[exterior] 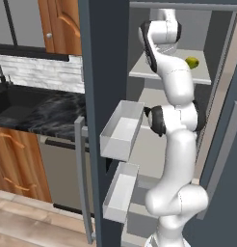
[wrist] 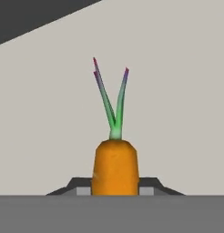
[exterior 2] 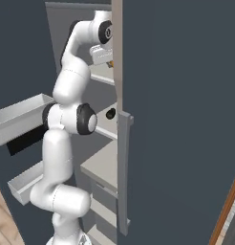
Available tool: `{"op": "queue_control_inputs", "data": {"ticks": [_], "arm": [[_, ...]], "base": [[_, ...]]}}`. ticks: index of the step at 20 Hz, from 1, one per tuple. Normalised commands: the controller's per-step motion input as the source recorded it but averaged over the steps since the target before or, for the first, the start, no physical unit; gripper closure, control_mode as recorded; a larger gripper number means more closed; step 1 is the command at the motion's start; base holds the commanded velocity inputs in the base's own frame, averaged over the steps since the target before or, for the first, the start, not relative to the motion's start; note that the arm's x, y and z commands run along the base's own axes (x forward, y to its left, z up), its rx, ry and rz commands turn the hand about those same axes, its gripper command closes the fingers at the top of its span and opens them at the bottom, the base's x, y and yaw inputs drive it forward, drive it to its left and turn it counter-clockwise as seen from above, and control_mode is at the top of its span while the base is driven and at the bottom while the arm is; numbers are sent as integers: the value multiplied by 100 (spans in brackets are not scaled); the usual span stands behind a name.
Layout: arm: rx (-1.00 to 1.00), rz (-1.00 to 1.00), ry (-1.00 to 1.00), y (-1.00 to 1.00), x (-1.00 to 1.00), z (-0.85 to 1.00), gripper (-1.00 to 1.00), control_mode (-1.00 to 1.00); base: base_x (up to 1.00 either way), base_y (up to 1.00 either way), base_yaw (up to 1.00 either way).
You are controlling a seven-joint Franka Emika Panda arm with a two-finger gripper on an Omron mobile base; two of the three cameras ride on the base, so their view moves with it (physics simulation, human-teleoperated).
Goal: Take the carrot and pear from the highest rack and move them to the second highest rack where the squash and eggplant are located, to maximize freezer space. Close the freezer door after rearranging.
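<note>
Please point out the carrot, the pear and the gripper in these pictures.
carrot point(wrist: 114, 166): hand view, on the middle of its orange body.
pear point(exterior: 191, 62): left base view, on its yellow-green side.
gripper point(wrist: 115, 190): hand view, midway between the fingertips, shut on the carrot.

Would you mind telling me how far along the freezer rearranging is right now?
Nothing is moved yet. In hand: the gripper is shut on the carrot up at the top rack. Left: set it on the second rack, move the pear, still on the top rack, then close the freezer door.
</note>
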Motion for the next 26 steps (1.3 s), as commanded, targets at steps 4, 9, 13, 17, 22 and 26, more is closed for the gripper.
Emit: {"op": "queue_control_inputs", "data": {"ticks": [4,9,13,17,22,26], "arm": [[-18,1,-40,51,-1,-56,100,-100],[-2,0,-45,35,0,-50,100,-100],[0,0,-28,19,-24,-12,100,-100],[1,0,-11,2,-83,0,100,-100],[4,0,-14,0,-100,-2,100,-100],[5,0,-9,0,-100,-16,100,-100]], "base": [[0,0,0],[0,0,0],[0,0,0],[0,0,0],[0,0,0],[0,0,0]]}}
